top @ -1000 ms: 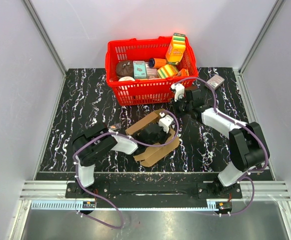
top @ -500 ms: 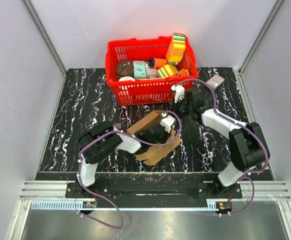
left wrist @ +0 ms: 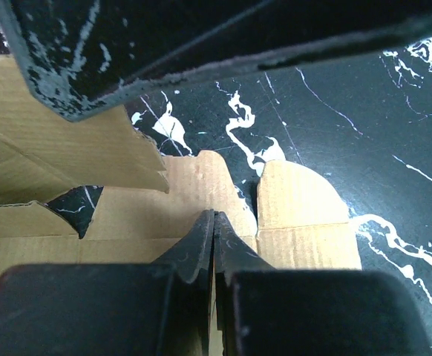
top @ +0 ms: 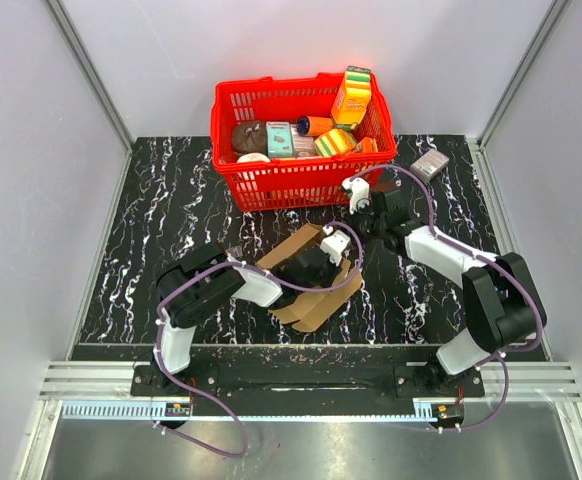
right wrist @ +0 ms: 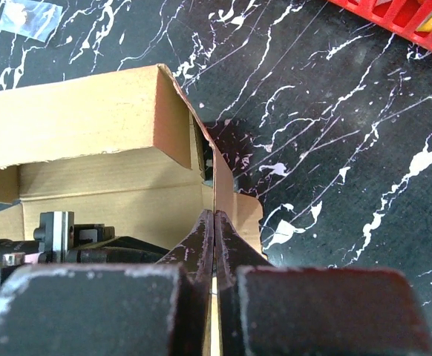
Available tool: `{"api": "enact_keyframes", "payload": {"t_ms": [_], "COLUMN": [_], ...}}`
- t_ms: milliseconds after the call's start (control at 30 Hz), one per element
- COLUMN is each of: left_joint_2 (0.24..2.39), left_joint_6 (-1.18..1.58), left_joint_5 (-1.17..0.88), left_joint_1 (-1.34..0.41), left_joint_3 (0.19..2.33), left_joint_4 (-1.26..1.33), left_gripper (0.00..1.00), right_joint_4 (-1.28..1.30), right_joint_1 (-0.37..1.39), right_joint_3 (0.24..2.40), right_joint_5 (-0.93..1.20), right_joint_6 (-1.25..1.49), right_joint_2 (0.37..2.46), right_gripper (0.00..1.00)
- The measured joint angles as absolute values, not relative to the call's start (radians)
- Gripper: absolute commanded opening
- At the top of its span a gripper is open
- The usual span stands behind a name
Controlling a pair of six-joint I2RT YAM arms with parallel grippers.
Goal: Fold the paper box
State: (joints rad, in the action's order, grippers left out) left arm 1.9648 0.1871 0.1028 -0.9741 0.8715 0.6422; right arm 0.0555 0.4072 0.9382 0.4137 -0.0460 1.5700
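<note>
The paper box [top: 289, 244] is a brown cardboard sheet, partly raised, lying on the black marble table in front of the basket. My left gripper [top: 331, 265] reaches into it from the left. Its jaws [left wrist: 214, 216] are shut, with their tips over the flat floor panel [left wrist: 201, 185] beside two rounded flaps. My right gripper [top: 359, 228] comes in from the right. It is shut [right wrist: 214, 213] on the thin edge of an upright side panel [right wrist: 90, 119]. The left gripper's body shows inside the box in the right wrist view.
A red basket [top: 291, 182] full of printed packages stands just behind the box, and its corner [right wrist: 401, 18] shows in the right wrist view. A small grey-pink box [top: 431, 163] lies at the back right. A clear plastic scrap [right wrist: 30, 16] lies on the table.
The left arm has leaned further right over the box. The right wrist has shifted slightly right and toward the near edge. Both grippers stay shut.
</note>
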Motion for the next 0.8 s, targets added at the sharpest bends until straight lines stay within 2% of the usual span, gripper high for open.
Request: {"api": "enact_keyframes", "payload": {"t_ms": [433, 800], "left_joint_2": [1.934, 1.668], "left_joint_6": [0.184, 0.183], "left_joint_5": [0.104, 0.047], "left_joint_1": [-0.978, -0.977], "left_joint_3": [0.845, 0.746], "left_joint_4": [0.636, 0.656], "left_gripper": [0.0, 0.0], "right_joint_4": [0.036, 0.037], "right_joint_1": [0.445, 0.485], "right_joint_3": [0.863, 0.85], "right_joint_5": [0.322, 0.306], "right_joint_6": [-0.047, -0.047], "right_joint_2": [1.512, 1.498], "right_gripper": [0.0, 0.0]}}
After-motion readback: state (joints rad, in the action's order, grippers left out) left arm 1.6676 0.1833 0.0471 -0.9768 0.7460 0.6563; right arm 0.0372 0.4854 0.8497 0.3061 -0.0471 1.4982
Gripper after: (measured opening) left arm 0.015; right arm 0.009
